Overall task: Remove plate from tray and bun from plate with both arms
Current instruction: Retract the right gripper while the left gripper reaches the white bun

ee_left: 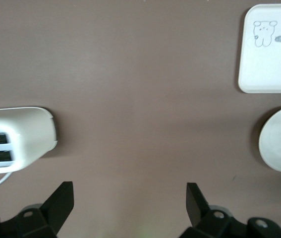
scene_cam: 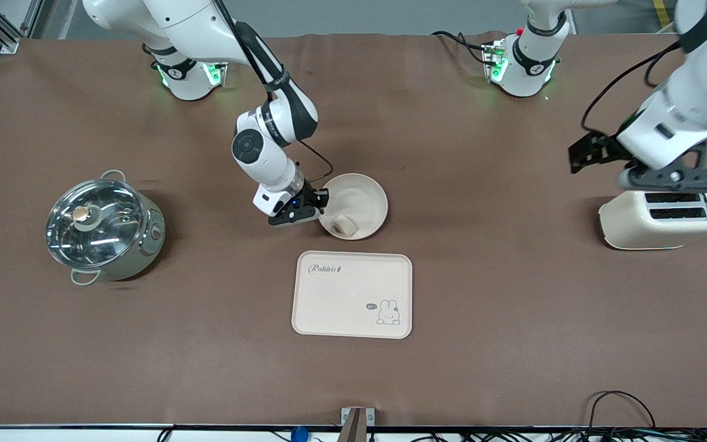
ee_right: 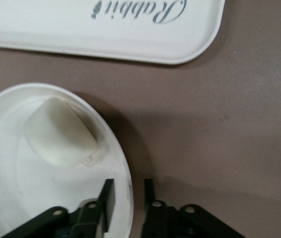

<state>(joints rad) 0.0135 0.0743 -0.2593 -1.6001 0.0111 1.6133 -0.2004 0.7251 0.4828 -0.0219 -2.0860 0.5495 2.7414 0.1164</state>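
The round cream-white plate [scene_cam: 363, 195] lies on the brown table, just farther from the front camera than the tray. It also shows in the right wrist view [ee_right: 11, 188] and the left wrist view [ee_left: 279, 148]. The pale bun [scene_cam: 345, 224] lies in it against the rim nearest the tray, and shows in the right wrist view [ee_right: 61, 134]. My right gripper [scene_cam: 320, 207] [ee_right: 129, 198] is at the plate's edge toward the right arm's end, one finger inside the rim and one outside, opening around it. My left gripper [scene_cam: 676, 179] [ee_left: 130, 198] is open and empty above the toaster.
A rectangular cream tray with a rabbit drawing [scene_cam: 329, 307] [ee_right: 41, 29] [ee_left: 264, 74] lies nearer the front camera than the plate. A cream toaster [scene_cam: 663, 220] [ee_left: 16, 134] stands at the left arm's end. A lidded pot [scene_cam: 105, 227] stands at the right arm's end.
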